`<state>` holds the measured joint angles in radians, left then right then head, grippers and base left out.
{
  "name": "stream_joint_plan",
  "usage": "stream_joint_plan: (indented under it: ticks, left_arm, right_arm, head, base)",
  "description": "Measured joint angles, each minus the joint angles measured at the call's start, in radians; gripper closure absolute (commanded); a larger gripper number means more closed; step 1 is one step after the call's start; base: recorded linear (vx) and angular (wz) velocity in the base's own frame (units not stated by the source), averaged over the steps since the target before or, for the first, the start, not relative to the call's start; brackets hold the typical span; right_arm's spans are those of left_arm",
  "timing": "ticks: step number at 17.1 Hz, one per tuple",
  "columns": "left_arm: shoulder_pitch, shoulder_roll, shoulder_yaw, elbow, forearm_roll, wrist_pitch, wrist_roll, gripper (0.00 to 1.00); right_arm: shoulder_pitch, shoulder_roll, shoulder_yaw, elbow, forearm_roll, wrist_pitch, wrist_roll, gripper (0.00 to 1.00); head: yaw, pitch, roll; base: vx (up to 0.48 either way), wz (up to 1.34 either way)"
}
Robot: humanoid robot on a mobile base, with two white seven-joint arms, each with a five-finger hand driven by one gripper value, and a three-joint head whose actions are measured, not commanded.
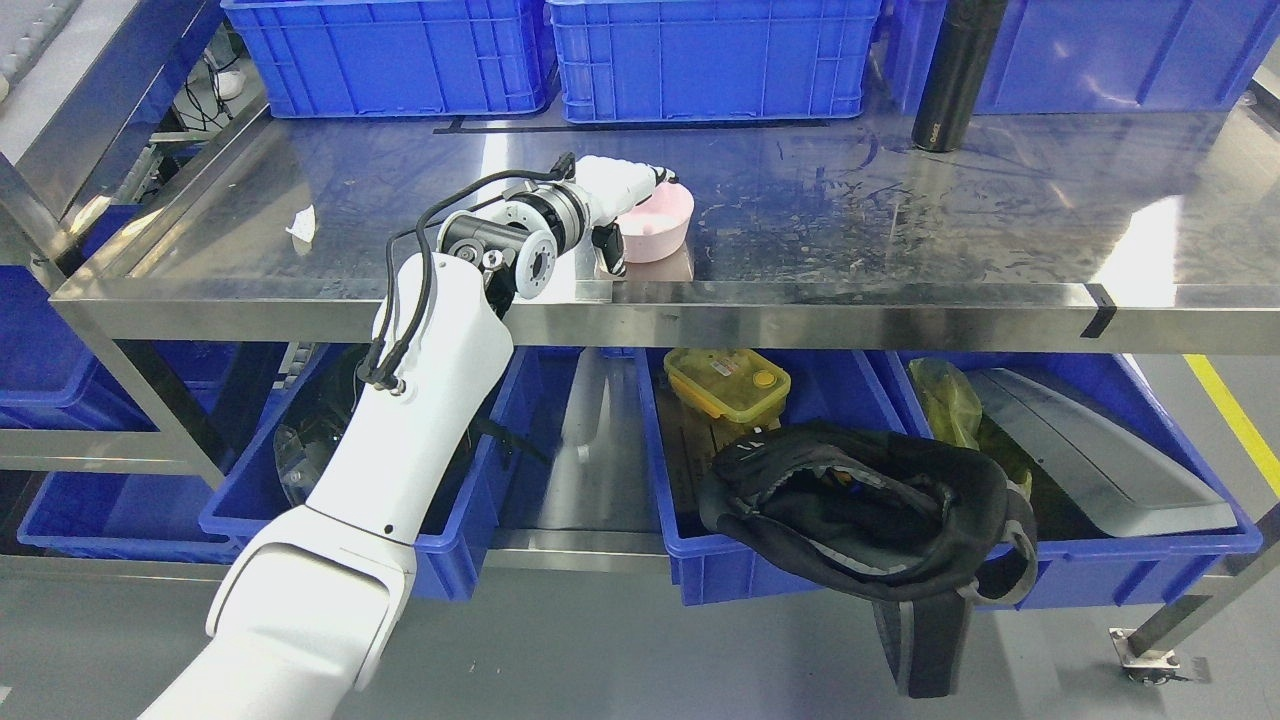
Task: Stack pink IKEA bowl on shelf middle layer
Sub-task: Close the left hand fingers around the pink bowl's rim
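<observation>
I see a steel shelf (pixel 900 230) mid-frame, blue crates (pixel 710 60) behind. Bowl (pixel 660 225) touches my left hand (pixel 620 195); grip unclear.

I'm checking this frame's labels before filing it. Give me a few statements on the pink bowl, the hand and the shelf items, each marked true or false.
1. The pink bowl sits on the steel shelf. True.
2. The left hand is at the bowl's left rim. True.
3. The black bottle lies on its side beside the bowl. False: it stands upright, far to the right near the back.
4. The yellow lidded box stands on the same shelf as the bowl. False: it is in a blue bin below.
5. Blue crates line the shelf's back. True.
</observation>
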<state>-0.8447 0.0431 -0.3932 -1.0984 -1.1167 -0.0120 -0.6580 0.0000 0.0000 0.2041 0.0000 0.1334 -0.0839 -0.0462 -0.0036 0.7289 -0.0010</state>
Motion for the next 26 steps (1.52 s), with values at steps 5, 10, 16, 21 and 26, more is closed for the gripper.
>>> stream_joint_plan:
  ticks: [5, 10, 16, 21, 26]
  left_arm:
    - [0.000, -0.018, 0.001, 0.027, -0.005, 0.002, 0.003, 0.06]
    - [-0.001, -0.029, 0.004, 0.051, -0.007, 0.025, 0.003, 0.10]
    - [-0.020, -0.035, 0.008, 0.085, -0.007, 0.040, 0.001, 0.21]
    - [-0.049, -0.038, 0.012, 0.122, -0.008, 0.041, 0.025, 0.29]
    - [-0.070, -0.040, 0.014, 0.162, -0.002, 0.041, 0.039, 0.31]
  right_arm:
    - [0.000, 0.000, 0.000, 0.000, 0.000, 0.000, 0.000, 0.00]
    - [0.000, 0.000, 0.000, 0.000, 0.000, 0.000, 0.000, 0.00]
    - [0.000, 0.000, 0.000, 0.000, 0.000, 0.000, 0.000, 0.00]
    - [0.000, 0.000, 0.000, 0.000, 0.000, 0.000, 0.000, 0.00]
    - [0.000, 0.000, 0.000, 0.000, 0.000, 0.000, 0.000, 0.00]
  head:
    - [0.0000, 0.000, 0.000]
    - [0.0000, 0.000, 0.000]
    - [0.0000, 0.000, 0.000]
    - [0.0000, 0.000, 0.000]
    - [0.0000, 0.000, 0.000]
  base:
    - [0.000, 0.00]
    - [0.000, 0.00]
    - [0.000, 0.00]
    - [0.000, 0.00]
    - [0.000, 0.00]
